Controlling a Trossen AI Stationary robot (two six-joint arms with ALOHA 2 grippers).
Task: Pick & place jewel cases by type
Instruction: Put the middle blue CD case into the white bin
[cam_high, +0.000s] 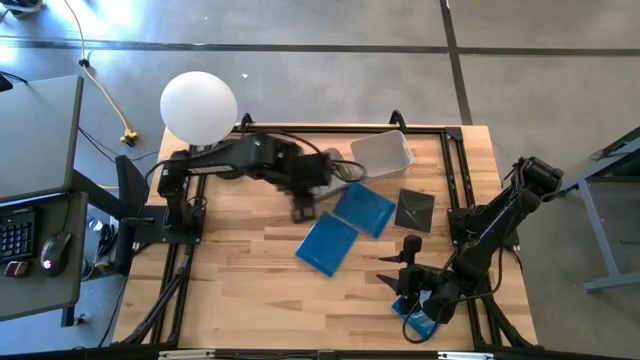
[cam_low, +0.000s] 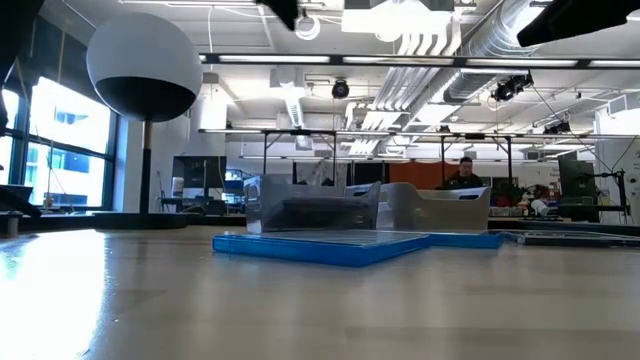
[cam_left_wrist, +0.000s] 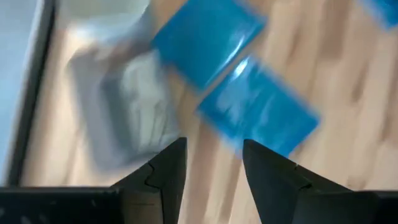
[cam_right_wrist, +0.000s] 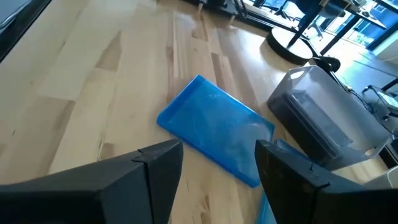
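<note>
left gripper (cam_high: 303, 210) hovers with fingers spread and empty just beside the two side-by-side blue cases (cam_high: 345, 227) mid-desk, nearer them than the right gripper (cam_high: 407, 262), also spread, with the dark case (cam_high: 415, 209) beyond near the grey tub (cam_high: 382, 153).

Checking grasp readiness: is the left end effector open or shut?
Open: the left end effector shows a clear gap between its fingers, nothing held, above the blue jewel cases.
</note>
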